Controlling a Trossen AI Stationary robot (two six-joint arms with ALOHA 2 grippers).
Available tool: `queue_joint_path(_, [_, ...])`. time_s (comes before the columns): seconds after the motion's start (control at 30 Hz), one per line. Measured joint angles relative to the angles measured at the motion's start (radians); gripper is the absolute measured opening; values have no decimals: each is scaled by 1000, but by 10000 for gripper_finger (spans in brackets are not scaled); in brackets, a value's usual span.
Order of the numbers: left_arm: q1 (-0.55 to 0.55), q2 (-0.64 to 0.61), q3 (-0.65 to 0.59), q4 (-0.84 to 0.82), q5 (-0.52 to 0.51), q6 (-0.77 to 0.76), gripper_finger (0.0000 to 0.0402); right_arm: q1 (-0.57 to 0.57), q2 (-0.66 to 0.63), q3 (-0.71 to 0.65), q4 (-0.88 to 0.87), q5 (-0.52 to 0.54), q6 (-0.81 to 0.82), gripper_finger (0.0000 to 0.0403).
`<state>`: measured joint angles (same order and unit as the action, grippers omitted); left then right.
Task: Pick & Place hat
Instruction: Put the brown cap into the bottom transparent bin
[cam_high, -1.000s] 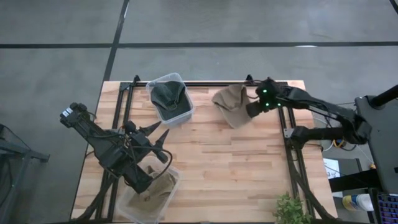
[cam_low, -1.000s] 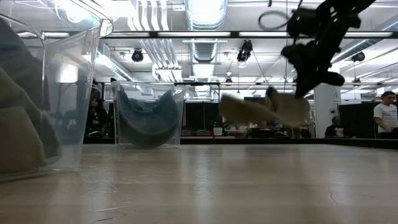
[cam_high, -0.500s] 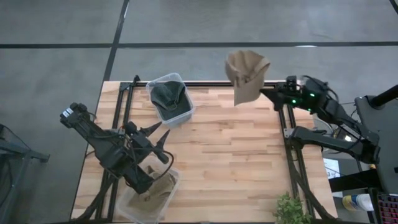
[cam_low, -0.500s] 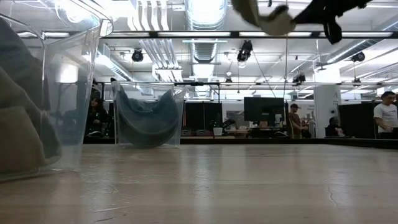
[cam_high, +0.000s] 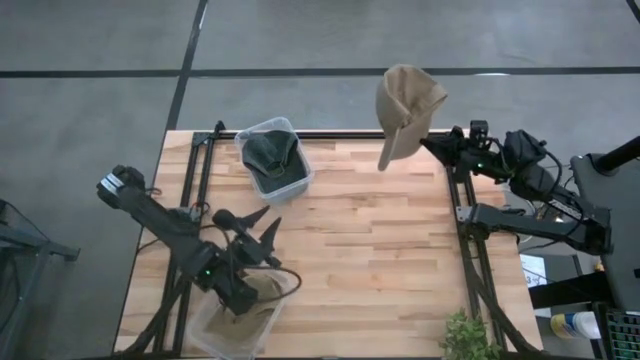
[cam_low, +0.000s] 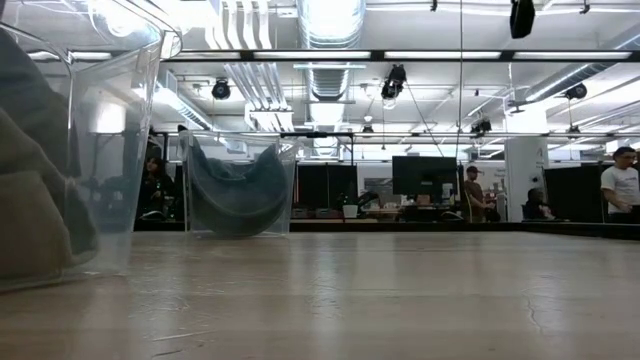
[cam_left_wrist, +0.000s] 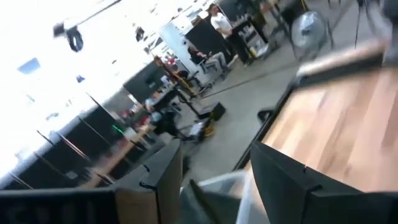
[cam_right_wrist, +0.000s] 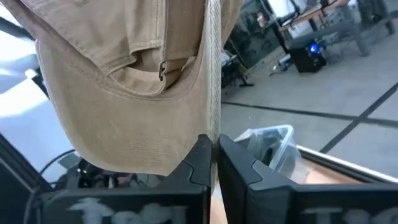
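High view has the tan hat (cam_high: 408, 110) dangling up in the air off the right gripper (cam_high: 432, 146), hanging over the far edge of the counter (cam_high: 360, 270), toward its right-hand side. The right wrist view confirms it: the jaws are clenched tight on a thin edge of the fabric and the rest of the hat droops from there. So I'd say we're in the carry step, pick done, place not yet.

The left gripper (cam_high: 262, 222) is over the near-left part of the counter, jaws part open and holding nothing, right beside the clear bin (cam_high: 262, 310) at the near edge that has tan fabric in it. The other clear bin (cam_high: 290, 185), at the far left, holds a dark hat (cam_high: 268, 152).

My guess for the next move: swing the tan hat across to one of the bins, probably the near one since the colour matches, though I can't say for sure. It's a floppy load held by one edge, so it'll need to be lowered well inside the bin walls before letting go, and the left arm is moving awkwardly close to that bin.
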<state>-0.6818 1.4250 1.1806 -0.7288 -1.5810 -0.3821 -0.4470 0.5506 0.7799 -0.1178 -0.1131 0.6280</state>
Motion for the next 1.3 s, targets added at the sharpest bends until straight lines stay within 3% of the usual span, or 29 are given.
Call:
queue_joint_path(0.23, [85, -3, -126, 83, 3, 172, 183, 36, 75, -1, 22, 4, -19, 8])
queue_joint_path(0.43, [255, -5, -134, 88, 6, 282, 183, 79, 169, -2, 177, 2, -23, 8])
queue_joint_path(0.6, [377, -5, -129, 210, 65, 310, 183, 88, 236, -2, 278, -11, -56, 8])
queue_joint_path(0.77, [418, -5, -121, 584, 343, 570, 183, 87, 294, -2, 356, -17, -80, 8])
queue_joint_path(0.87, [417, -6, -121, 893, 602, 721, 183, 87, 315, -2, 372, -20, -94, 8])
queue_joint_path(0.97, [412, -6, -121, 1065, 829, 772, 183, 87, 316, -2, 385, -24, -105, 8])
queue_joint_path(1.07, [418, -6, -121, 1161, 941, 793, 183, 87, 299, -2, 411, -26, -109, 8])
queue_joint_path(1.3, [438, -6, -121, 1425, 1053, 880, 183, 88, 274, -1, 462, -30, -75, 8])
